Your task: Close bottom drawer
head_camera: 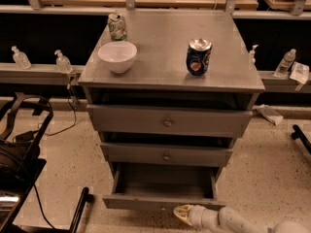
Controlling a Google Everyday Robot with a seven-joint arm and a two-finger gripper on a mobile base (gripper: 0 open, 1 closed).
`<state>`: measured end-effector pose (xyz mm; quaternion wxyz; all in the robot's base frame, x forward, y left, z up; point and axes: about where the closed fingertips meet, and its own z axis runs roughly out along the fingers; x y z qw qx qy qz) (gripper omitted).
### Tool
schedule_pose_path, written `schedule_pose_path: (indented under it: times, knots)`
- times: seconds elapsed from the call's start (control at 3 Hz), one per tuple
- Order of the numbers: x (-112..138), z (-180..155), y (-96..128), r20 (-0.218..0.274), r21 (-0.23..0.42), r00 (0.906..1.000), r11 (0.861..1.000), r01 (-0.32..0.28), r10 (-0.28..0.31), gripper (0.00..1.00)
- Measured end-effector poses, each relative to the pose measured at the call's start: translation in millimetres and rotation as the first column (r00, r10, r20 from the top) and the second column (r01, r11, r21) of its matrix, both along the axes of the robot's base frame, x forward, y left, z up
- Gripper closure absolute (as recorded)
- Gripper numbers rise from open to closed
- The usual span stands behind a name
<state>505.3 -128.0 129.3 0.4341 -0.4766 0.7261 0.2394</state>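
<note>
1. Bottom drawer (pixel 163 201): lowest of three in the grey cabinet (pixel 165 72). It is pulled well out toward the camera, and its dull grey inside is in view. The front panel is seen edge-on from above and sits low in the view, just above the floor.
2. Gripper (pixel 183 213): pale tip at the bottom edge of the view, right of centre. It sits just beside the bottom drawer's front panel, on the outer side. Whether it touches the panel cannot be told, but its jaws are shut.
3. Arm (pixel 233 221): light grey, running in from the lower right corner to the gripper.
4. Middle drawer (pixel 146 154): directly above the open one, flat front with a small round knob at centre.
5. Top drawer (pixel 136 120): wider front with the same round knob, and a dark gap above it under the cabinet top.
6. White bowl (pixel 117 56): upright on the cabinet top, near the left front.
7. Blue can (pixel 198 57): upright on the cabinet top, right of centre, well apart from the bowl.
8. Pale printed can (pixel 117 26): upright just behind the bowl, at the left rear.
9. Clear bottles: two on the ledge to the left (pixel 20 58) (pixel 62 61) and two to the right (pixel 285 62).
10. Speckled floor (pixel 272 164): surrounds the cabinet, with black equipment (pixel 19 154) standing on it at the left.
</note>
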Motion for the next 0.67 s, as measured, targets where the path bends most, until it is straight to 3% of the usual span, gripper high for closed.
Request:
schedule_pose_path:
  times: [0.33, 0.67]
  knots:
    - [0.1, -0.5, 0.2, -0.001, 0.000, 1.0000, 1.000, 0.000, 0.000, 1.00]
    - [-39.0, -4.8, -3.7, -0.034, -0.006, 0.9994, 1.000, -0.008, 0.008, 1.00]
